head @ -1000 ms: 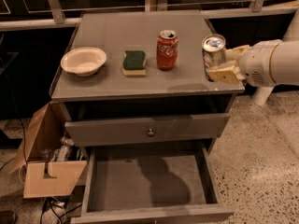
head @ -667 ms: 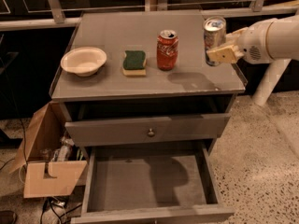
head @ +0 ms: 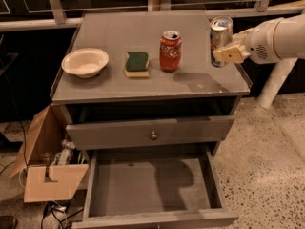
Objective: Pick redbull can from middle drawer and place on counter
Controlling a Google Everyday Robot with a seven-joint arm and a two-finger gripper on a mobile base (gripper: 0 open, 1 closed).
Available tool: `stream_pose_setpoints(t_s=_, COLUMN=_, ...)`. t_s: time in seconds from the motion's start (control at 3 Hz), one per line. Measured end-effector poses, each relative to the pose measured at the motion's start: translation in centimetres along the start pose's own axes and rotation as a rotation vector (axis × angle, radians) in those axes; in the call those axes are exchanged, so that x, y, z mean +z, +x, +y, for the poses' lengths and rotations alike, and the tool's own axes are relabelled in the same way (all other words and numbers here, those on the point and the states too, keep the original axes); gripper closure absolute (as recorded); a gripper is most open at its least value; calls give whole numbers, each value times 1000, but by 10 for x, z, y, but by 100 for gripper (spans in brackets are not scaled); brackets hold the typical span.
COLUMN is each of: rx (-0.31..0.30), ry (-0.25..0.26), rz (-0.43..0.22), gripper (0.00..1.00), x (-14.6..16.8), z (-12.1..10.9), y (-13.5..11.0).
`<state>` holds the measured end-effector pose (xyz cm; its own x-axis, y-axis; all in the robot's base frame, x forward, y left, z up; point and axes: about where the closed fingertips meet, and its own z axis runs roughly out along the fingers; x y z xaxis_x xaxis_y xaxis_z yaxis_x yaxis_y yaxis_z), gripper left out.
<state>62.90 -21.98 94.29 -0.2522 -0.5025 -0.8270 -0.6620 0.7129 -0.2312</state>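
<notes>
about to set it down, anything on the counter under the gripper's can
Nothing visible. The gripper holds the slim blue-and-silver redbull can over the bare right side of the flat grey counter; the red Coca-Cola can stands apart to its left.

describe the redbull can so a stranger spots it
Find the grey counter; over its right edge the robot's hand grips the redbull can. It is slim and silver-topped, unlike the wider red Coca-Cola can left of it.
</notes>
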Motion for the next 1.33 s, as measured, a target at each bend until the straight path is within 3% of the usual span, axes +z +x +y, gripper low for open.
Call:
stream_pose_setpoints(t_s=0.67, rx=97, ry=-32, rz=36, gripper=100, x=25, z=-33, y=6)
stream_pose_setpoints(t_s=1.33, rx=191, ry=-120, rz=58, gripper=100, x=47, z=-33, y=25)
